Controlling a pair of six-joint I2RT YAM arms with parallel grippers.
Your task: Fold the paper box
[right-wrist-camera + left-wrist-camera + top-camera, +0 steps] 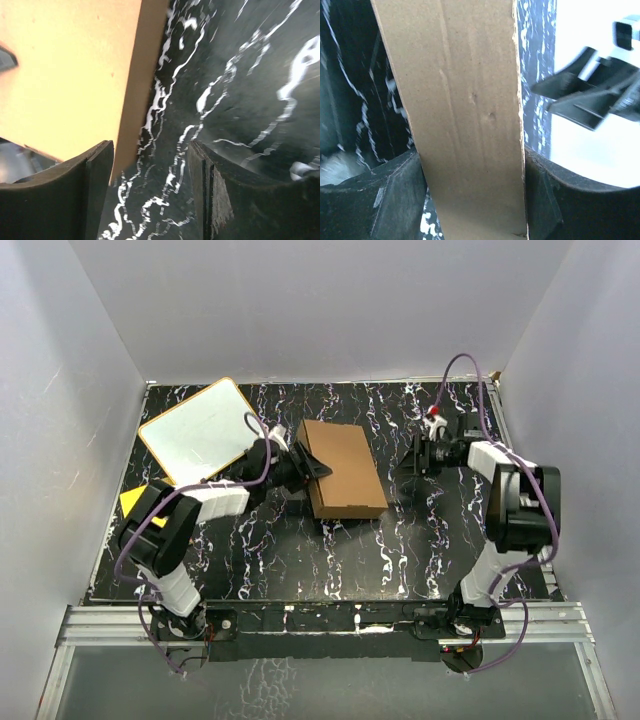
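While flat, paper box [342, 468] lengthwise near-to-far

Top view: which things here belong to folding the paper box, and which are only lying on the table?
For the job:
- plain brown corrugated cardboard box

Lying about:
- flat white board with orange rim
- flat yellow sheet
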